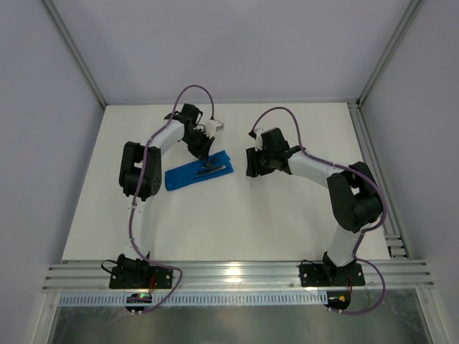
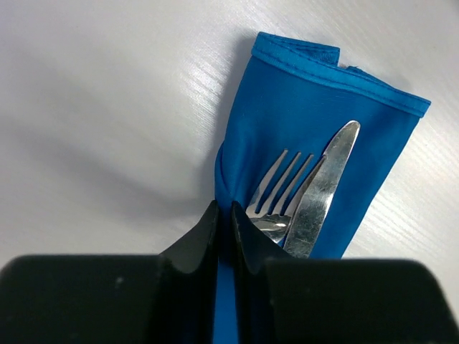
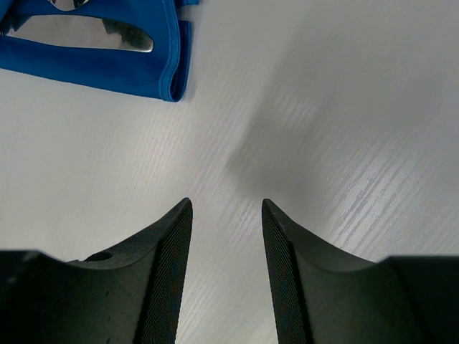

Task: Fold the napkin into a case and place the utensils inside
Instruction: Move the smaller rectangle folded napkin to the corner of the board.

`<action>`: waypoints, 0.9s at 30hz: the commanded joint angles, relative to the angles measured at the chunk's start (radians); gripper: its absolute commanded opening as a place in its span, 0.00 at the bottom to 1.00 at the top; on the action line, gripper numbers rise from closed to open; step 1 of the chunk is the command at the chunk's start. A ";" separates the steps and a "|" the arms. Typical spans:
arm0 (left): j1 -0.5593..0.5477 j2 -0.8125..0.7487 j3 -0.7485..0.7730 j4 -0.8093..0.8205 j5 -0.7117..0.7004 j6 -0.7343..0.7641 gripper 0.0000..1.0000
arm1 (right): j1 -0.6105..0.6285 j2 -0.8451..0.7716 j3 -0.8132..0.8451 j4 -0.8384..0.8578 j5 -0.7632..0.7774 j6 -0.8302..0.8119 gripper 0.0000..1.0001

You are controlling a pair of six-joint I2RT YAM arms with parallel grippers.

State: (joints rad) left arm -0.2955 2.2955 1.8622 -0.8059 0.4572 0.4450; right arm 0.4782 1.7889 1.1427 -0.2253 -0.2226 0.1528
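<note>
Case (image 1: 199,172) is lying on the surface (image 1: 237,229), fork (image 2: 276,192) and knife (image 2: 323,188) tucked in | your left end effector (image 2: 224,213) is clamping the case's edge beside the fork | your right end effector (image 3: 226,215) is hanging released near the case.

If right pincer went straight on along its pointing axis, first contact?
Probably bare table; right pincer is open, and the napkin with the knife sits off-line, upper left.

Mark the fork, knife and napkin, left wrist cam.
fork (image 2: 271,223), left wrist view, on the base of the tines.
knife (image 2: 323,186), left wrist view, on the middle of the blade.
napkin (image 2: 287,115), left wrist view, on bare cloth above the fork tips.
</note>
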 commanded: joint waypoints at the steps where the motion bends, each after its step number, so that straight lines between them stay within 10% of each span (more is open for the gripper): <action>1: -0.004 0.022 0.011 -0.023 -0.023 -0.015 0.07 | -0.003 -0.063 0.014 0.006 0.032 -0.027 0.47; 27: 0.490 0.070 0.169 0.251 -0.314 -0.393 0.00 | -0.039 -0.140 -0.035 -0.046 0.131 -0.081 0.48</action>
State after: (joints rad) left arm 0.2138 2.3486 1.9781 -0.5957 0.1791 0.0834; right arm 0.4412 1.7103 1.1152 -0.2729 -0.1219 0.0879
